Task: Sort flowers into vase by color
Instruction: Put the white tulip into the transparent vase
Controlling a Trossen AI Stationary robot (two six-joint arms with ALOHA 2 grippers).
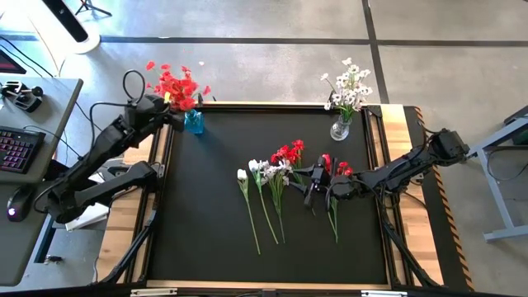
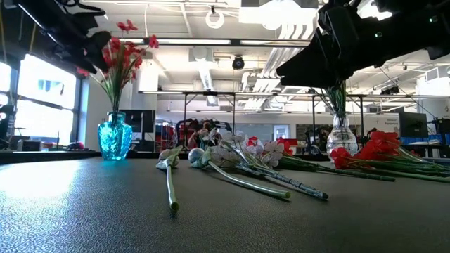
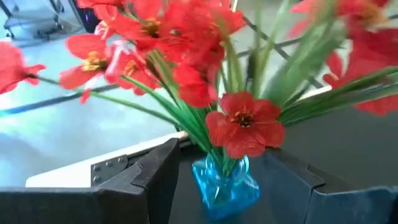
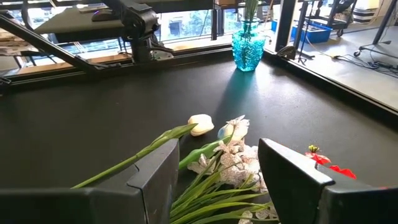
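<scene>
Left gripper hovering beside blue vase at table's 11 o'clock corner, fingers spread wide, gripping nothing; red flowers standing in it. Right gripper hanging low over loose flowers lying at mat's centre, fingers apart, empty. White flowers sitting in clear vase at 1 o'clock corner.
</scene>
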